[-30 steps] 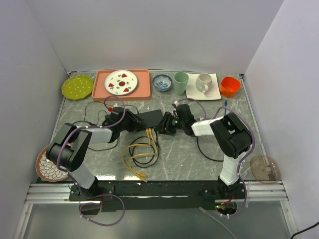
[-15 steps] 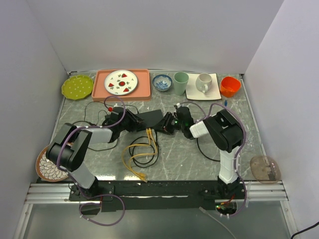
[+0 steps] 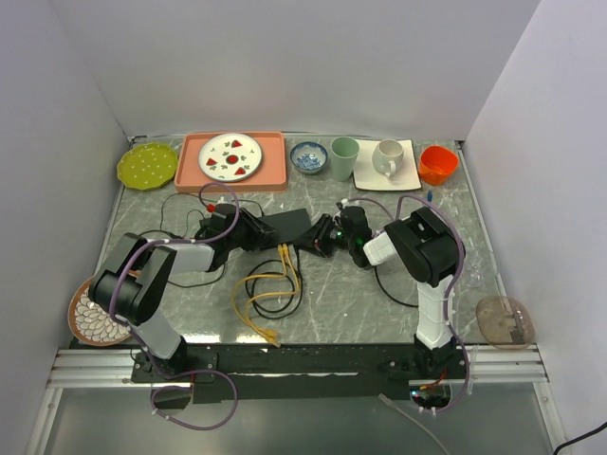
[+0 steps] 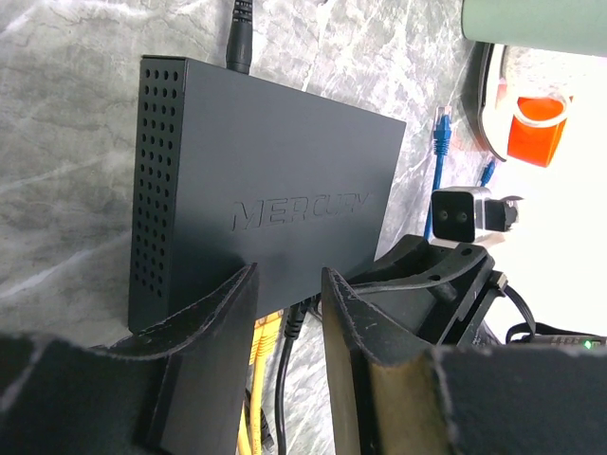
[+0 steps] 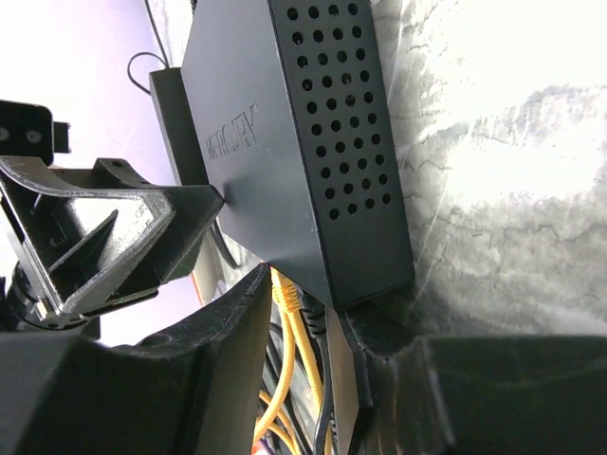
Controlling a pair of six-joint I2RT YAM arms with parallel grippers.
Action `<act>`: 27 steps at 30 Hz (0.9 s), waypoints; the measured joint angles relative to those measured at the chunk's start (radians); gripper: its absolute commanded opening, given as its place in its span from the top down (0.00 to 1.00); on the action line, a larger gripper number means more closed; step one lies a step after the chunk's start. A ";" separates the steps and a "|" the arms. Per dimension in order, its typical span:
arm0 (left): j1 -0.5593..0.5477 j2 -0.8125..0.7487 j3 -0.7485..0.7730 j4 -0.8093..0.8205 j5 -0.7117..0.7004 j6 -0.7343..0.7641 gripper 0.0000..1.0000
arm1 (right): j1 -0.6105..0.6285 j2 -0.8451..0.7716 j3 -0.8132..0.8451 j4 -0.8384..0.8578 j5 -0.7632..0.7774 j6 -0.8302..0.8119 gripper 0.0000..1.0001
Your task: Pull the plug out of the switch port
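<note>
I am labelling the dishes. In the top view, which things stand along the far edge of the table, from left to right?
green dotted plate → pink tray → blue patterned bowl → green cup → white mug → orange bowl

Left tool (image 3: 252,230) and right tool (image 3: 319,237) block the switch's (image 3: 285,225) left and right ends; yellow cables (image 3: 269,289) crowd its near edge. Bare counter (image 3: 305,195) lies open on its far side.

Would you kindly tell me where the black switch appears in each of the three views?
Top external: switch in the middle of the picture.
Left wrist: switch fills the centre-left.
Right wrist: switch in the upper middle.
Shared landmark: yellow cables at its socket edge.
</note>
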 measured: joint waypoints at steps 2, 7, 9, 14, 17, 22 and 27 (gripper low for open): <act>0.000 0.000 0.000 0.000 0.001 0.000 0.60 | 0.000 0.003 0.000 0.005 -0.003 0.007 0.64; 0.000 0.000 0.000 0.000 0.002 0.000 0.60 | -0.001 0.010 0.002 0.014 -0.007 0.011 0.64; 0.000 0.001 0.000 0.001 0.003 0.000 0.60 | -0.001 0.013 0.003 0.018 -0.010 0.013 0.65; 0.000 0.013 0.000 0.021 0.014 -0.002 0.61 | -0.001 0.014 0.008 0.014 -0.016 0.013 0.73; 0.000 0.014 0.000 0.024 0.017 -0.002 0.61 | -0.001 0.016 0.011 0.011 -0.018 0.008 0.74; 0.000 0.016 0.000 0.027 0.020 -0.002 0.61 | -0.001 0.029 0.013 0.011 -0.019 0.011 0.80; 0.000 0.020 0.000 0.034 0.026 -0.002 0.61 | -0.001 0.029 0.018 0.011 -0.026 0.010 0.83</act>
